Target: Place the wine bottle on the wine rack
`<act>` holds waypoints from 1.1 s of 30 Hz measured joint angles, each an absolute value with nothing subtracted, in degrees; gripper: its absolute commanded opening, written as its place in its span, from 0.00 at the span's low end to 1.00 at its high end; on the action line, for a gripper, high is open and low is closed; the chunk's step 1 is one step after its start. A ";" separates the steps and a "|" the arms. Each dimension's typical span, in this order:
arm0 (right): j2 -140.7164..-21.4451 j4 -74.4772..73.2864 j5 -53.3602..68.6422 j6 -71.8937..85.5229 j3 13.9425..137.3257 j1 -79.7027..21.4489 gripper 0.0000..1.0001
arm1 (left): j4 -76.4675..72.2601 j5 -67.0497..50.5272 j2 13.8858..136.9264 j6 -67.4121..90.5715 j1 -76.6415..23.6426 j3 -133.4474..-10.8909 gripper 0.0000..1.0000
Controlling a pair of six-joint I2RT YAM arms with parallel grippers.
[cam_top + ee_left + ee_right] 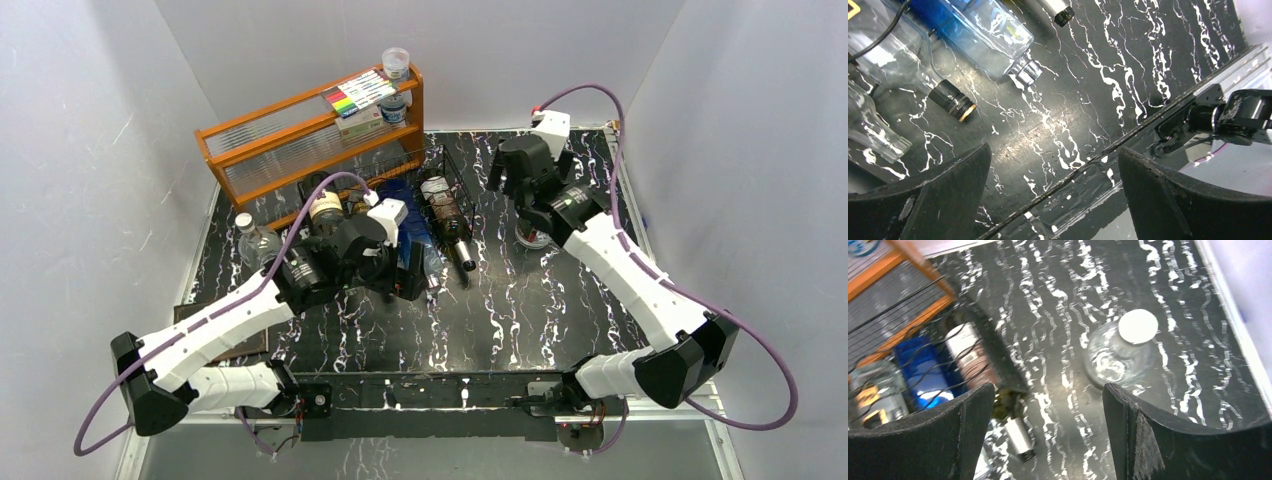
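The dark wine bottle (443, 208) lies in the right-hand cradle of the wine rack (452, 168), mid-desk toward the far edge, with its neck pointing at the near edge; the wavy wire likely stops it rolling. The left gripper (1055, 195) hangs over the rack's near side, fingers apart and empty. The right gripper (1048, 435), likewise spread and empty, hovers above an upright clear bottle (1120, 347) nearer the right edge.

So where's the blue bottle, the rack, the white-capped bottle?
Blue bottle (979, 27), left wrist view, its body.
Rack (456, 180), top view, right wire end.
White-capped bottle (1138, 326), right wrist view, its cap.
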State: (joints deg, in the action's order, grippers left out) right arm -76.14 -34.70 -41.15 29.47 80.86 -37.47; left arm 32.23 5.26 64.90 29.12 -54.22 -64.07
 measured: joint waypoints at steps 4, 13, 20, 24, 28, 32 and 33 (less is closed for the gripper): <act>-76.05 -35.59 -39.97 26.92 81.34 -30.87 0.90 | 31.75 5.80 62.54 32.82 -54.22 -62.26 0.98; -74.04 -34.39 -30.26 21.61 79.07 -15.97 0.89 | 27.07 5.50 55.99 35.83 -54.22 -57.36 0.98; -80.73 -31.24 -20.51 19.86 78.98 -11.09 0.81 | 22.94 4.43 50.76 34.63 -54.22 -53.71 0.98; -83.46 -31.09 -17.23 18.33 78.85 -11.25 0.74 | 22.55 4.58 50.02 34.02 -54.22 -53.71 0.98; -84.84 -31.11 -16.21 17.02 78.85 -11.25 0.59 | 23.00 5.50 50.04 33.80 -54.22 -53.71 0.98; -85.06 -31.18 -15.99 16.21 78.85 -11.25 0.35 | 23.29 6.52 50.04 33.65 -54.22 -53.71 0.98; -85.06 -31.16 -16.25 15.81 78.85 -11.27 0.26 | 23.33 6.81 50.04 33.63 -54.22 -53.71 0.98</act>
State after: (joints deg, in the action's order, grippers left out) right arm -85.06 -31.16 -16.25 15.81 78.85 -11.27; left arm 23.33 6.81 50.04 33.63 -54.22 -53.71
